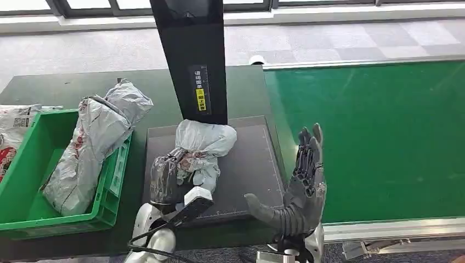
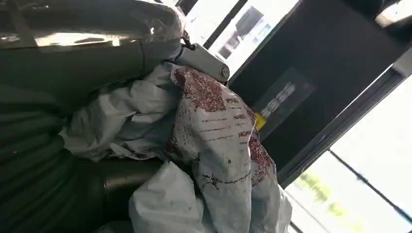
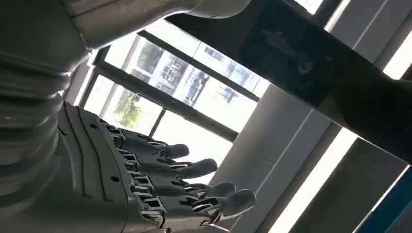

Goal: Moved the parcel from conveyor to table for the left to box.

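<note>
1. We see the crumpled grey-white plastic parcel [image 1: 200,148] already off the green conveyor belt [image 1: 378,137], lying on the dark square mat [image 1: 247,164] on the surface.
2. Left robot hand [image 1: 167,181] grips its near end.
3. Right robot hand [image 1: 299,186] is spread, holding nothing.
4. Left to do, we judge: boxing it in the green plastic crate [image 1: 33,159] at far left.

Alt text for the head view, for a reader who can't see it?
The left hand grips a crumpled grey parcel on a dark mat on the table, below a black post. The right hand is open, fingers spread, at the edge of the green conveyor. A green bin at left holds another parcel.
</note>
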Robot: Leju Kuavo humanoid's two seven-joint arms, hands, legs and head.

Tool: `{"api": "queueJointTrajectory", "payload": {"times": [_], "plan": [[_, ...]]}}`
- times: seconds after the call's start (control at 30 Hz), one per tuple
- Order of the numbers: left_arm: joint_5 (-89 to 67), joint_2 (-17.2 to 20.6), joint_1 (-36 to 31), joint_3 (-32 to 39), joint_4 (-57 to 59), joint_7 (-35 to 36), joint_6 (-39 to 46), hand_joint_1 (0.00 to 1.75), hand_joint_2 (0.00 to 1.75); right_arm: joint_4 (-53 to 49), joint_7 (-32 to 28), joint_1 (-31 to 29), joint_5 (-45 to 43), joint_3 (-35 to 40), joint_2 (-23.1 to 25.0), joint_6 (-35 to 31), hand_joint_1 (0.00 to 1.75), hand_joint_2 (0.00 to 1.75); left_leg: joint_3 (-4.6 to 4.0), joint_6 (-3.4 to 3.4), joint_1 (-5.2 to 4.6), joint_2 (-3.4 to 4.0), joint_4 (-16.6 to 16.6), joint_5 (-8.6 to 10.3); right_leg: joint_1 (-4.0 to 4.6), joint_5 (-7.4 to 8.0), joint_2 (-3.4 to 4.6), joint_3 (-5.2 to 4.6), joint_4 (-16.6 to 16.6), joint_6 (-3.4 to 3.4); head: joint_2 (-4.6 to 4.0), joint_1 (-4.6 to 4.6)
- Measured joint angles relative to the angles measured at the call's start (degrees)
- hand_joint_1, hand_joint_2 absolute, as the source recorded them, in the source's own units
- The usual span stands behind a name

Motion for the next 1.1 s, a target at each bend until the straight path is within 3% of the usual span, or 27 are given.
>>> {"api": "queueJointTrajectory", "payload": {"times": [0.17,0.3,0.7,0.8,1.1], "plan": [[3.51,-0.41,1.30,2.83,-4.28,-4.87,0.20,1.75,1.75,-0.96,-0.35,0.96,0.04,0.00,0.00,-0.09,0.00,1.75,-0.01,0.01,0.00,0.01,0.00,-0.01,0.00,-0.02,0.00,-0.01,0.00,0.00,0.00,0.00],[17.55,-0.73,3.79,5.93,-11.17,-12.36,0.24,1.75,1.75,-2.12,-1.20,2.02,-0.09,0.00,0.15,-0.13,0.00,1.75,-0.02,0.00,0.00,0.01,0.00,-0.03,0.00,-0.03,0.01,-0.02,0.00,-0.01,0.00,0.00],[34.13,1.18,7.54,9.41,-26.88,-13.19,0.35,1.75,1.75,-3.87,-1.31,2.65,-0.96,-0.02,0.44,-0.13,0.00,1.75,-0.01,-0.01,0.03,0.02,0.00,-0.06,0.04,-0.09,0.01,-0.01,0.01,-0.02,0.00,0.00],[46.13,3.02,7.84,11.31,-30.24,-13.28,0.35,1.75,1.75,-4.72,-1.31,2.67,-0.98,0.00,0.79,-0.13,0.00,1.75,0.00,-0.02,0.03,0.00,0.00,-0.06,0.06,-0.10,0.00,-0.01,0.01,-0.03,0.00,-0.02],[56.00,7.47,4.68,19.44,-26.47,-13.23,-3.41,1.75,1.75,-6.36,-1.31,2.72,-1.79,-0.02,1.11,-0.13,0.00,1.75,0.07,-0.06,0.06,0.06,0.00,-0.05,0.10,-0.09,0.03,0.01,0.02,-0.12,0.00,-0.02]]}}
